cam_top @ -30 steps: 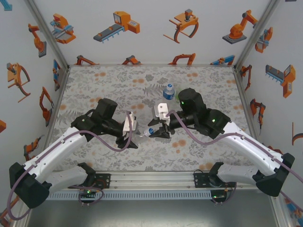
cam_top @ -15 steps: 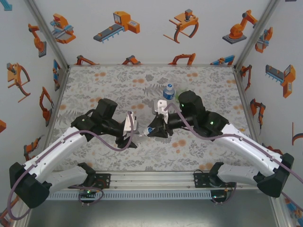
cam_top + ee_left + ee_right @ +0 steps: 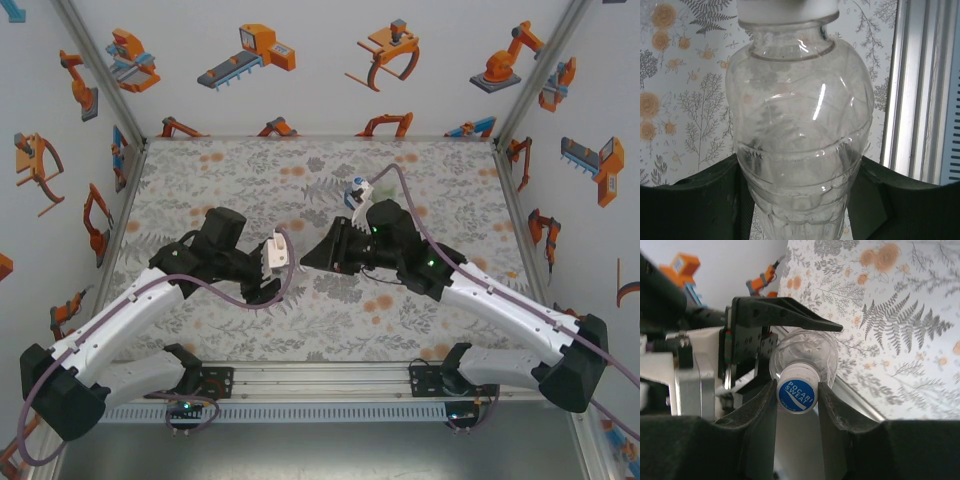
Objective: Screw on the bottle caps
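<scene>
Over the middle of the flowered surface (image 3: 200, 170), meeting tip to tip: left arm (image 3: 110, 330) reaching in from the near left, right arm (image 3: 500, 300) from the near right. Behind the right arm's wrist, toward the far side and standing apart: another bottle (image 3: 353, 192), largely hidden.

Between the two arms, held off the surface as far as can be judged, neck turned toward the right arm: clear bottle (image 3: 800, 130). Gripped that way, presumably, to keep the body from turning while the cap is twisted from the other end.

Left fingers (image 3: 690, 205): apart by the width of the bottle, pressed against its lower body on both sides.

Right fingers (image 3: 757, 430): drawn close, clamped on either side of the cap (image 3: 797, 395), blue-topped and white-rimmed, sitting on the neck. Looks lined up with the bottle's axis, ready for a roll of the wrist. Cannot tell whether threaded down fully.
</scene>
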Available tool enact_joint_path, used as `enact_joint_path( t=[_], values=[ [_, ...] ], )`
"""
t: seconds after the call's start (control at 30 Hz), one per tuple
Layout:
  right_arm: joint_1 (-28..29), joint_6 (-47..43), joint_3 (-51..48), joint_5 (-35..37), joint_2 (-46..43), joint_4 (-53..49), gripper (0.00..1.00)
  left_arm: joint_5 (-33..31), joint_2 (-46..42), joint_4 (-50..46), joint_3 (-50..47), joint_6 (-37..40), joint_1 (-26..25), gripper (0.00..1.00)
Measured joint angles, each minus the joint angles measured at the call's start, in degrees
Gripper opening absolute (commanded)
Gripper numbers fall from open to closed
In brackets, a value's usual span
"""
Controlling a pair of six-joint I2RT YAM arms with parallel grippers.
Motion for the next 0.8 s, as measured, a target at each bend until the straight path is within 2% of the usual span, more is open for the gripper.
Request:
enact_joint_path(
  t=[0.07, 0.23, 0.4, 0.47, 0.53, 0.63, 0.8],
  values=[
    [0.1, 3.3, 0.4, 1.0, 0.6, -1.2, 0.14, -0.8, 0.0, 0.0, 0.0, -0.2, 0.0, 0.0],
    [0.1, 5.1, 3.0, 1.8, 2.1, -4.1, 0.27, -1.5, 0.0, 0.5, -0.1, -0.4, 0.2, 0.0],
    [0.1, -0.2, 4.6, 2.4, 1.9, -5.0, 0.48, -0.7, 0.0, 2.1, -0.1, -0.2, 0.2, 0.0],
    [0.0, -4.7, 6.2, 2.9, 1.9, -4.9, 0.61, 1.4, 0.0, 3.2, -0.1, 0.0, -0.4, 0.0],
    [-0.1, -10.5, 7.9, 2.7, 1.7, -4.8, 0.61, 3.2, 0.0, 3.8, -0.1, 0.3, -0.9, 0.0],
    [-0.1, -22.4, 9.8, -0.5, 1.1, -4.3, 0.54, 5.4, 0.0, 3.8, -0.1, 0.9, -0.9, 0.0],
    [-0.1, -45.3, 12.6, -10.9, 0.8, -5.6, 0.54, 8.0, 0.5, 3.6, -0.1, 1.5, -0.9, 0.0]
  ],
)
